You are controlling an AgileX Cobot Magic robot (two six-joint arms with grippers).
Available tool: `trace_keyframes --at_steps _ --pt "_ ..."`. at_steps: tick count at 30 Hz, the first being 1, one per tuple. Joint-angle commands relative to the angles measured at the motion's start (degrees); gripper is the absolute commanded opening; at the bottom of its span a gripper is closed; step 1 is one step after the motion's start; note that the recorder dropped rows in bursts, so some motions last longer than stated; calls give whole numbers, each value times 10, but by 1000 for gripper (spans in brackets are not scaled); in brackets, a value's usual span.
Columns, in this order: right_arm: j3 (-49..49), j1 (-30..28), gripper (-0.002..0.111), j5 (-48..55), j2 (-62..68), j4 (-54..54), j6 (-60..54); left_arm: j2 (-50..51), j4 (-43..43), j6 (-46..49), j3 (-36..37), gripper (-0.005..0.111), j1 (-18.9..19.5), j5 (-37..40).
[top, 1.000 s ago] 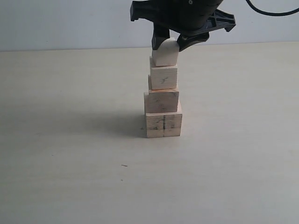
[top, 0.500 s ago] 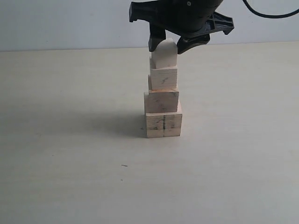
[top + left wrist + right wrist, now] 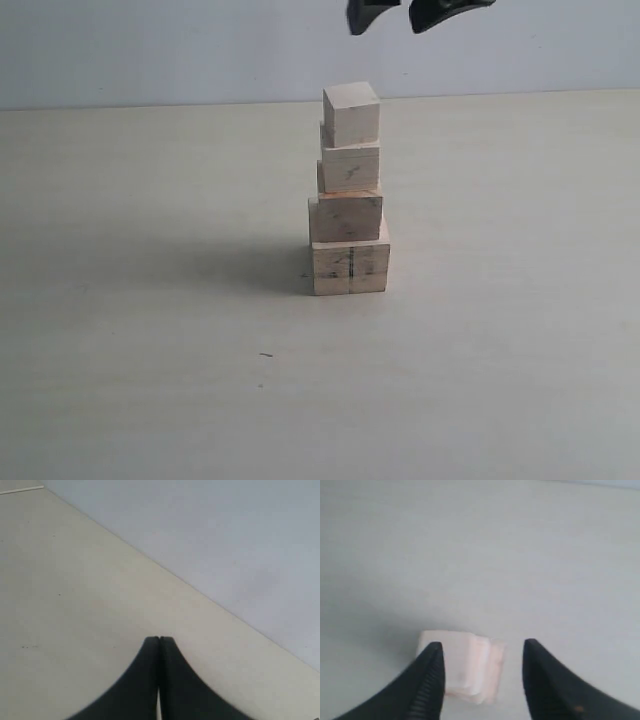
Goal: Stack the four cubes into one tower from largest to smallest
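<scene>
left gripper (image 3: 159, 640): fingers pressed together, over bare bench (image 3: 75, 605) near one edge | tower (image 3: 350, 200): four cubes stacked, widest at bottom, mid-bench toward far edge | right gripper (image 3: 405, 14): fingers apart, above top cube (image 3: 351, 113), not touching

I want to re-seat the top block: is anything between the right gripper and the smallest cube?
Nothing visible. The open right gripper hangs above the smallest pale wooden cube, which tops the four-cube tower, with only clear air between them.
</scene>
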Motion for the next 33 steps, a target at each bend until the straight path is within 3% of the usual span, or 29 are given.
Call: trace_keyframes --at_steps 1,4,6,8,13,21,33 --pt "-1 -57 21 11 9 -76 -13 -4 2 1 0 0 -2 -3" --pt "-1 -122 0 20 19 -8 -99 -4 2 1 0 0 -2 -3" --pt "13 -161 0 71 35 131 -240 -4 2 1 0 0 -2 -3" --pt "49 -198 0 78 49 256 -312 -4 2 1 0 0 -2 -3" --pt "120 -212 0 69 50 399 -424 -4 2 1 0 0 -2 -3" --pt "158 -212 0 -4 50 444 -458 -4 2 1 0 0 -2 -3" --pt "158 -212 0 -15 50 574 -552 -4 2 1 0 0 -2 -3"
